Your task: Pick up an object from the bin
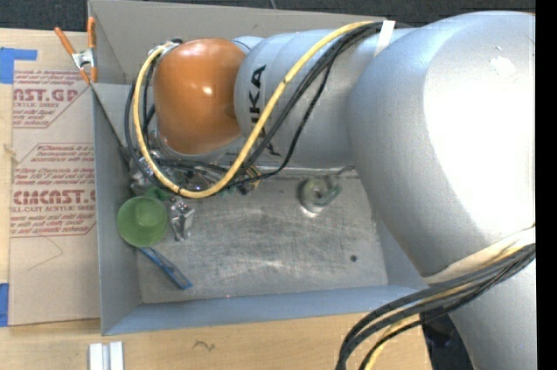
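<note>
Arm [435, 142] bulk hides the bin's [261, 303] right side. Gripper [179, 218] sits low by the left wall, just beside a green cup [142, 222]. Open or clenched: cannot tell. Blue strip [165, 265] lies near the cup.

Arm [418, 124] stretches in from the right, across the back of the bin [261, 259]. End effector [179, 218] is down near the left wall, with the cup [139, 222] just to its left (touching? can't tell). A flat strip [167, 267] lies before the cup, and a small round piece [318, 194] sits well off right.
</note>
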`<state>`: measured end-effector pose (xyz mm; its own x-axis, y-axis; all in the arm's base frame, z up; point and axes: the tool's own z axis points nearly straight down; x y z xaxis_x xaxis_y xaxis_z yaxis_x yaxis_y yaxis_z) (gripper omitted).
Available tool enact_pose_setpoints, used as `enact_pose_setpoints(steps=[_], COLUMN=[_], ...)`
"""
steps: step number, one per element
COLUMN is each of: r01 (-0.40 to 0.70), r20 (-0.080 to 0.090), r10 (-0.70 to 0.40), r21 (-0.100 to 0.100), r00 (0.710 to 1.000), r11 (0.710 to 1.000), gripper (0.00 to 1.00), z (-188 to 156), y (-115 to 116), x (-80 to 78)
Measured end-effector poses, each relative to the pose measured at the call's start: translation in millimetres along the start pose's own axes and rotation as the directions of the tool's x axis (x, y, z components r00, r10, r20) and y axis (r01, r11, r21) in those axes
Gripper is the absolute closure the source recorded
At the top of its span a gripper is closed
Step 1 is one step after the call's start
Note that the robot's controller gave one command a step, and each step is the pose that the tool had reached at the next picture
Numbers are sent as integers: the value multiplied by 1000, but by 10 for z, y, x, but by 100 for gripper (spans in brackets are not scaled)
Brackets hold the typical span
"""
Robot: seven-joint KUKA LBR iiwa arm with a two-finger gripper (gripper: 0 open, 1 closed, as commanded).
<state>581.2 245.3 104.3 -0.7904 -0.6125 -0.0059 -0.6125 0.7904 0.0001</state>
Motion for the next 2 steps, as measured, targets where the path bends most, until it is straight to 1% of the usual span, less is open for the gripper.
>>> enact_pose_setpoints(steps=[1,2], r01=[326,512], r20=[18,-3], r10=[-326,-512], r21=[5,-2], r00=[945,859], r11=[945,859], gripper=[0,0], z=[216,273], y=[-111,66], x=[-60,123])
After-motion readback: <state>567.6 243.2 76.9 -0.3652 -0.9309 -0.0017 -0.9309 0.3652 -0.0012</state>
